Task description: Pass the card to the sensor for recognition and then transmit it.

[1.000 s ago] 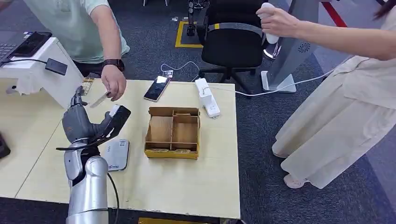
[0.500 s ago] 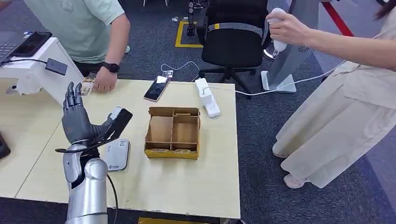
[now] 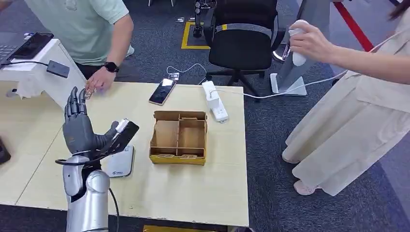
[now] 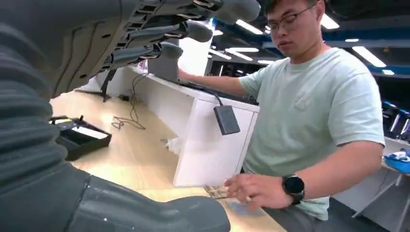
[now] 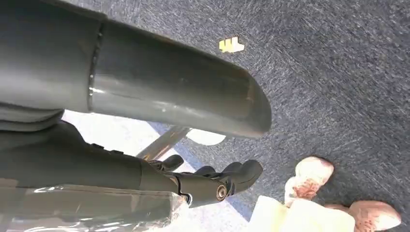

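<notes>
Quick status from my remote seat. The left hand is up over the table, fingers released and pointing up at a slant, spread a bit, nothing in the palm. In the left wrist view the same fingers are stretched out with nothing between them.

The cards are not with me. They sit in a little pile on the table just past my fingertips, and the person's hand with the watch is resting on them. The wrist cam shows that hand right on the cards. I can't tell if 1 card is lifted off the pile.

The white sensor lies flat on the table below the heel of the left hand, on the thumb side. Further out on that thumb side is the cardboard tray with its compartments, and past it a phone and a power strip.

The right hand hangs over the carpet, fingers loosely extended, gripping nothing.

A 2nd person's hand holds a white device way off beyond the tray.
</notes>
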